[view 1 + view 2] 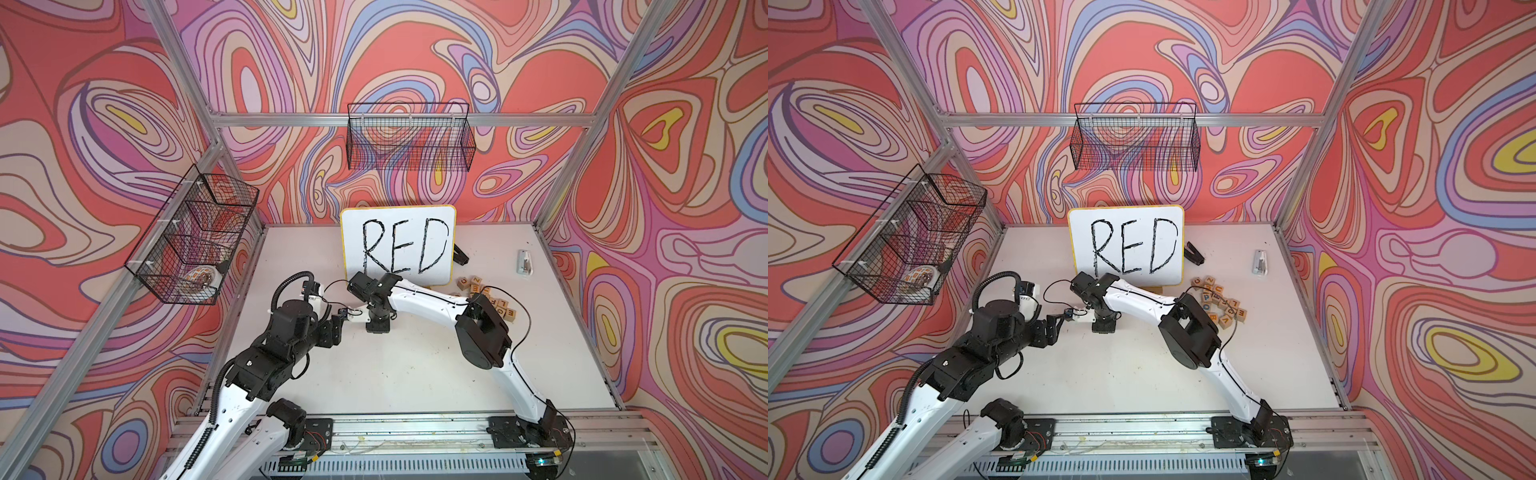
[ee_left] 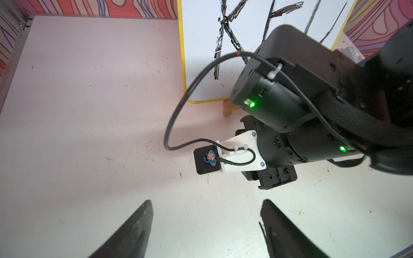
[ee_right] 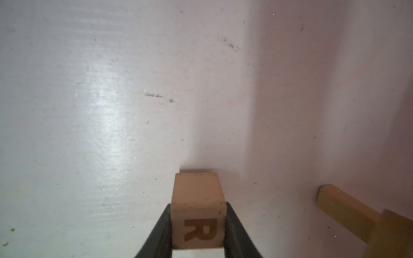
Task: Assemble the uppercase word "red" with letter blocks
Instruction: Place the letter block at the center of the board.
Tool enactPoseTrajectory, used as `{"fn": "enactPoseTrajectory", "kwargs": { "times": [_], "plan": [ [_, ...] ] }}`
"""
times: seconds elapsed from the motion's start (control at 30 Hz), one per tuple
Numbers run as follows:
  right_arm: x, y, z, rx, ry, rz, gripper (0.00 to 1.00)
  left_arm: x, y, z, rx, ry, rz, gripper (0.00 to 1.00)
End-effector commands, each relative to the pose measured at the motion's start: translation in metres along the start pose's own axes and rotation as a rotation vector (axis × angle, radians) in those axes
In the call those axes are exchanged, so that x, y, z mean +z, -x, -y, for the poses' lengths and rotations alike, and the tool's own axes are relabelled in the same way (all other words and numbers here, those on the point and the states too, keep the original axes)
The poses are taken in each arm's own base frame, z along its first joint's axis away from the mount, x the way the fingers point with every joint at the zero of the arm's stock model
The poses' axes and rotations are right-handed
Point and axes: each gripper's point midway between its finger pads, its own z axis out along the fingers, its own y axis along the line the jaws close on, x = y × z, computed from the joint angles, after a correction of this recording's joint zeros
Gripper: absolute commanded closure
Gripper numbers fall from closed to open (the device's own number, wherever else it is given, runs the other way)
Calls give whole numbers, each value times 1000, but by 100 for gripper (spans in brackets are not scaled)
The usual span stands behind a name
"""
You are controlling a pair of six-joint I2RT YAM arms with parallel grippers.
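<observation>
Left of centre in both top views, left jaws: apart, nothing between. At centre, under the board (image 1: 398,245), right jaws: clamped on the R block (image 3: 197,212), close over the bench (image 1: 415,374). Right of centre: remaining letter blocks (image 1: 492,297), heaped.

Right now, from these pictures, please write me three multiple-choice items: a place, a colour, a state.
1. The loose pile of letter blocks lies: A on the table beside the board; B in a wire basket; C on the front rail.
2. The board's rim is: A blue; B yellow; C black.
3. The right gripper is: A open; B shut, empty; C shut on the R block.
Key: A, both top views show it there; B, a yellow edge frames the white; C, its fingers clamp the block.
</observation>
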Motion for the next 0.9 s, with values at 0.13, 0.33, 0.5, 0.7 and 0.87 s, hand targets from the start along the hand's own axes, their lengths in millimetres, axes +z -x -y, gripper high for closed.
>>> {"fn": "enactPoseTrajectory", "kwargs": {
  "times": [0.13,0.33,0.5,0.7,0.87],
  "plan": [
    [4,2,4,26,1,5,62,-1,-4,-3,0,13,-7,21],
    [3,4,3,27,7,13,61,-1,-4,-3,0,13,-7,21],
    [-3,9,5,35,1,40,61,-1,-4,-3,0,14,-7,21],
    [-25,19,8,69,2,129,61,-1,-3,-3,2,13,-5,21],
    [-49,25,6,100,0,197,61,-1,-2,-2,1,10,-2,21]
  ]
}}
